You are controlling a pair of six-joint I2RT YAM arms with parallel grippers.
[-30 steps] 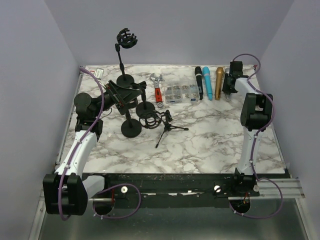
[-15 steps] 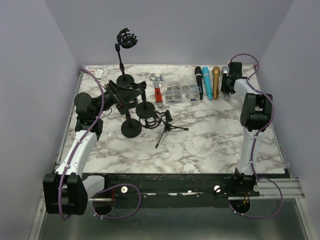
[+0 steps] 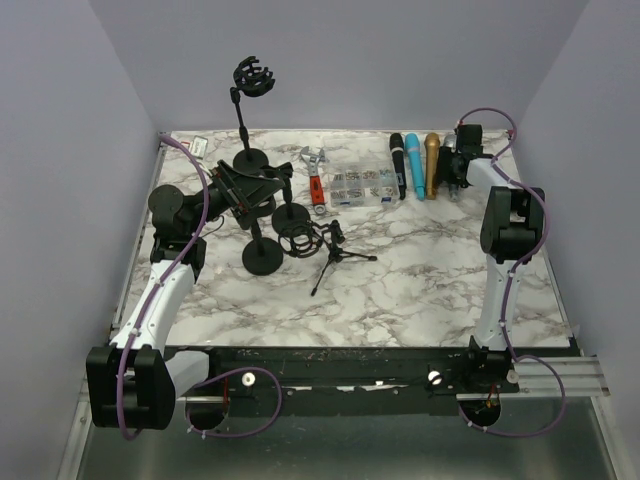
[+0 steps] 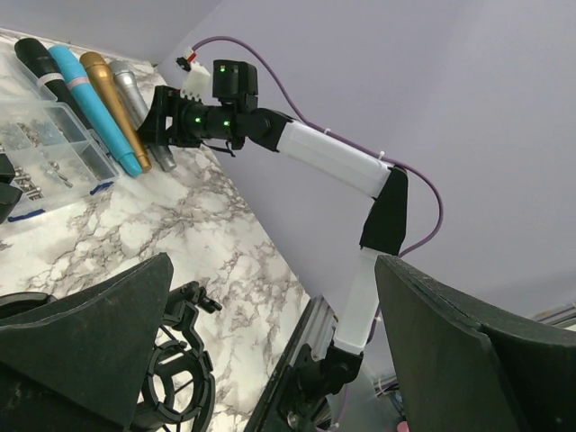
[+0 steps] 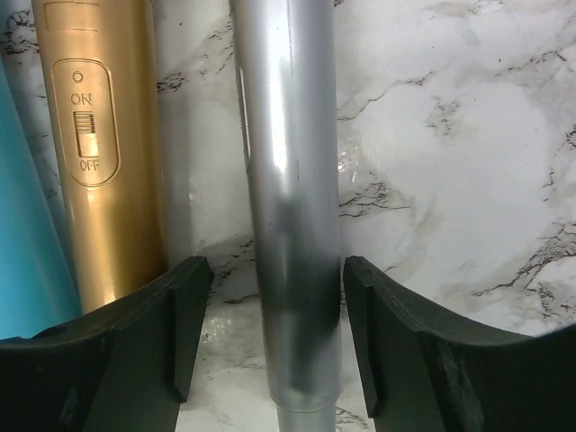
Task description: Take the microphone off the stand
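Right tool (image 5: pixel 273 288) straddles silver microphone (image 5: pixel 288 162) beside gold microphone (image 5: pixel 108 216) marked ON/OFF

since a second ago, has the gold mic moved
Yes, the gold mic slid slightly left in the top view, closing its gap to the blue mic, which stayed put.

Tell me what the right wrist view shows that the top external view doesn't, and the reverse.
Right wrist only: the silver microphone lying between the open fingers of the right gripper, a gap on each side, and the ON/OFF switch on the gold microphone. Top external only: the tall stand with its shock mount, the wrench, the parts box, the black microphone, the left arm. Both: the gold microphone beside the blue microphone on the marble table.
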